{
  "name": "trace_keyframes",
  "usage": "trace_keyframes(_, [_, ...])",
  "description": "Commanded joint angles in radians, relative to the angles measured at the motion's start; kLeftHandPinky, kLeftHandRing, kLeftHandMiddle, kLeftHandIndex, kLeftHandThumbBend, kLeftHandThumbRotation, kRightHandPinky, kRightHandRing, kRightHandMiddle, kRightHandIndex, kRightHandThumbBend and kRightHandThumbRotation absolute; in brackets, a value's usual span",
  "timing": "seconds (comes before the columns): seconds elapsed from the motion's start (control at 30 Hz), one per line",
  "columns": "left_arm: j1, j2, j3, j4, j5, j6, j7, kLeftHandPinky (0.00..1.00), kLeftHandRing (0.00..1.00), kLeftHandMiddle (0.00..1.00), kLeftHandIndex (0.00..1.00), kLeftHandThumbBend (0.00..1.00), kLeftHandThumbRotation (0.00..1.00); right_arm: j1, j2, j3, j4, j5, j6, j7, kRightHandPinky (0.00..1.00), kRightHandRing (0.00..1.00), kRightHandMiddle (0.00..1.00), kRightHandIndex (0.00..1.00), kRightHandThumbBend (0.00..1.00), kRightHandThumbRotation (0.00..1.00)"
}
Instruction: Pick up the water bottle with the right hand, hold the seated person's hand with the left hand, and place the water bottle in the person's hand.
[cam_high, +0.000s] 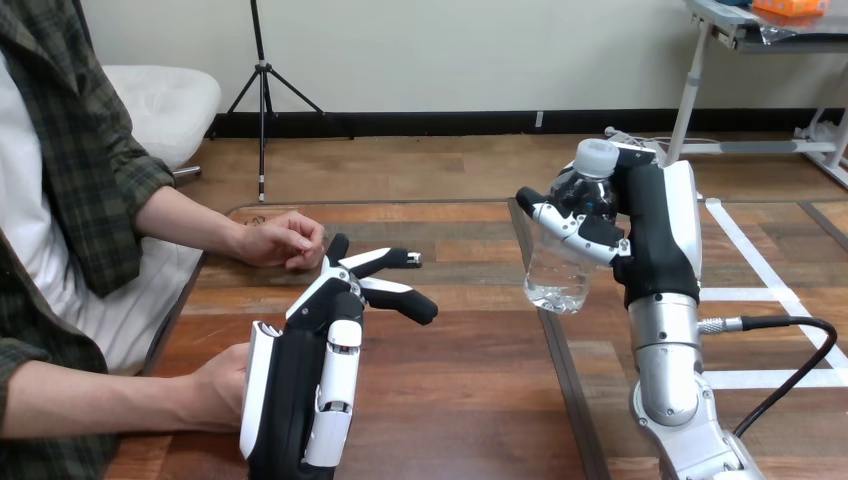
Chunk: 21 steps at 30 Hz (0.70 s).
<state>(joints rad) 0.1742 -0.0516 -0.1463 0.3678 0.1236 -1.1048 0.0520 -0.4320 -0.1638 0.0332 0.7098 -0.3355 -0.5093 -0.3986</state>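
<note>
Head view: nearest, we saw the person's near hand (215, 388) resting on the table (460, 400), just beside our left hand (325, 340), whose fingers (395, 260) were partly bent and held nothing. Farther right, our right hand (645, 230) curled round the upright bottle (558, 275), cap above the fingers, clear body below. Farthest, the person's far hand (280, 240) lay loosely closed.
</note>
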Motion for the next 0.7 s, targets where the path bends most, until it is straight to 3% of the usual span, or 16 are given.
trace_keyframes(0.0, [-0.059, -0.016, 0.0, 0.001, -0.011, -0.008, -0.004, 1.0, 0.52, 0.52, 0.66, 0.0, 1.0, -0.03, -0.006, 0.002, -0.103, -0.006, 0.018, 0.006, 0.11, 0.12, 0.15, 0.15, 0.5, 0.0])
trace_keyframes(0.33, [-0.066, -0.008, 0.01, 0.004, -0.009, -0.005, -0.003, 1.0, 0.53, 0.53, 0.67, 0.0, 1.0, -0.016, 0.006, 0.005, -0.156, 0.004, 0.048, 0.032, 0.09, 0.11, 0.14, 0.14, 0.49, 0.0])
trace_keyframes(0.43, [-0.061, 0.004, 0.036, -0.012, 0.046, 0.016, 0.013, 1.0, 0.54, 0.54, 0.68, 0.0, 1.0, -0.01, 0.003, 0.011, -0.177, -0.016, 0.065, 0.028, 0.08, 0.1, 0.13, 0.13, 0.49, 0.0])
trace_keyframes(0.57, [-0.049, 0.032, 0.059, -0.067, 0.092, 0.079, 0.017, 1.0, 0.57, 0.58, 0.7, 0.0, 1.0, -0.006, 0.012, 0.01, -0.19, 0.001, 0.066, 0.049, 0.07, 0.1, 0.13, 0.13, 0.49, 0.0])
trace_keyframes(0.67, [-0.048, 0.056, 0.065, -0.086, 0.092, 0.111, 0.004, 1.0, 0.62, 0.62, 0.73, 0.0, 0.9, -0.002, 0.013, 0.013, -0.2, 0.006, 0.063, 0.064, 0.06, 0.08, 0.11, 0.11, 0.47, 0.0])
